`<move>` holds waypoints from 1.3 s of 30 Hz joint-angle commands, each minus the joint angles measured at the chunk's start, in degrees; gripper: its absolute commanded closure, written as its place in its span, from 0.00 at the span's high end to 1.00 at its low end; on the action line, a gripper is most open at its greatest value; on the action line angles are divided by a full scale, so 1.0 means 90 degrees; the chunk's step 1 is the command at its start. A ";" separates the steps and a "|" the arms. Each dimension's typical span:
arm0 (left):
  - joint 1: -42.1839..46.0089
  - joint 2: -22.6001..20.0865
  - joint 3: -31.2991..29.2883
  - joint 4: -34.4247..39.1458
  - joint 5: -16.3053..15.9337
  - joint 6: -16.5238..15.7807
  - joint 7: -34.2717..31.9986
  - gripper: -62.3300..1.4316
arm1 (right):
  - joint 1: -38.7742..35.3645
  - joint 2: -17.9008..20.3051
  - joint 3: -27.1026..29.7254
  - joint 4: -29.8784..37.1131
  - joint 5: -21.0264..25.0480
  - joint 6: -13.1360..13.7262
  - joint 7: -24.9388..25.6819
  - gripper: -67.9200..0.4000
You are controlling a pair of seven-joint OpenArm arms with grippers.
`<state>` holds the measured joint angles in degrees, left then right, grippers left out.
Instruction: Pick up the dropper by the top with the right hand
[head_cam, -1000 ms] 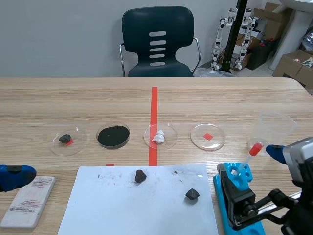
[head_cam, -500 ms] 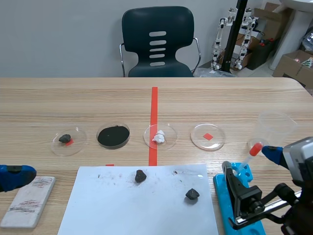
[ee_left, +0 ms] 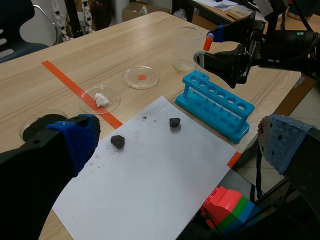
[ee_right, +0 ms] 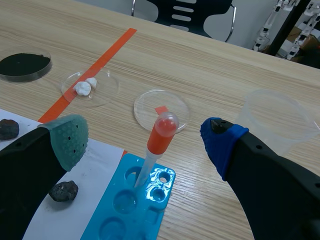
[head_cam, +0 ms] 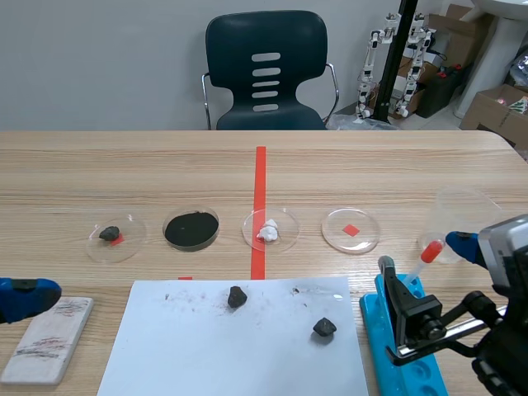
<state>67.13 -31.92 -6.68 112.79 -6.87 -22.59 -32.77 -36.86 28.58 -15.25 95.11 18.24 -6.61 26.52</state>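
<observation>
Low at the frame's right, poised with right claw (head_cam: 421,255) released astride the red top of the dropper (head_cam: 431,249), standing in the blue rack (head_cam: 373,322); yet to clench and lift.

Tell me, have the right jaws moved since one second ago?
Yes. The right jaws narrowed a little, still astride the red bulb of the dropper.

Right claw (ee_right: 144,142) spread wide either side of red-bulbed dropper (ee_right: 161,131), dropper standing tilted in blue rack (ee_right: 131,207), clear cup (ee_right: 272,117) beyond on wooden tabletop (ee_right: 210,65)
</observation>
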 commanded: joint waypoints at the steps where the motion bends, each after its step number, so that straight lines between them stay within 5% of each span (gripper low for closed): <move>1: 0.0034 -0.0022 0.0012 0.0044 -0.0041 -0.0010 -0.0080 1.00 | 0.0070 0.0034 0.0024 0.0102 0.0002 -0.0002 0.0068 0.69; 23: 0.0034 -0.0022 0.0012 0.0044 -0.0041 -0.0010 -0.0078 1.00 | 0.0039 0.0032 0.0019 0.0102 0.0005 -0.0002 0.0022 0.62; 39: 0.0034 -0.0022 0.0012 0.0044 -0.0041 -0.0010 -0.0078 1.00 | 0.0039 0.0032 0.0019 0.0102 0.0002 0.0000 -0.0148 0.40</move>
<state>67.13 -31.92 -6.68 112.79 -6.87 -22.59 -32.77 -36.86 28.58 -15.25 95.11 18.24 -6.59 24.14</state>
